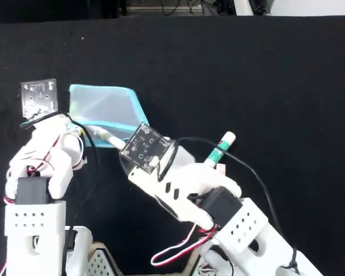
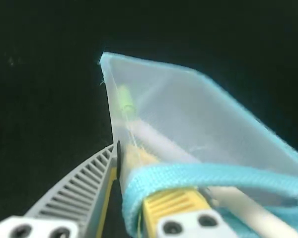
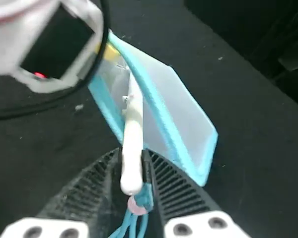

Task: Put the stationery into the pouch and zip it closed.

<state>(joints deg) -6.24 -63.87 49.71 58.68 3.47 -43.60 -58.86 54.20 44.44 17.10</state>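
A translucent pouch (image 1: 103, 108) with cyan trim lies at the left of the black table. My left gripper (image 2: 123, 163) is shut on the pouch's (image 2: 198, 109) cyan rim at its open end, holding it up. Through the wall I see a green-tipped item (image 2: 124, 99) and a white pen (image 2: 154, 144). My right gripper (image 3: 132, 159) is shut on that white pen (image 3: 131, 144), whose far end pokes into the pouch's (image 3: 179, 109) mouth. In the high view the pen (image 1: 106, 136) bridges the right gripper (image 1: 121, 144) and the pouch. A green and white marker (image 1: 221, 148) lies beside the right arm.
The cyan zipper pull cord (image 3: 136, 220) hangs between my right fingers below the pen. The left arm's body (image 3: 49, 39) sits close over the pouch mouth. Open black table (image 1: 264, 86) stretches to the right and back.
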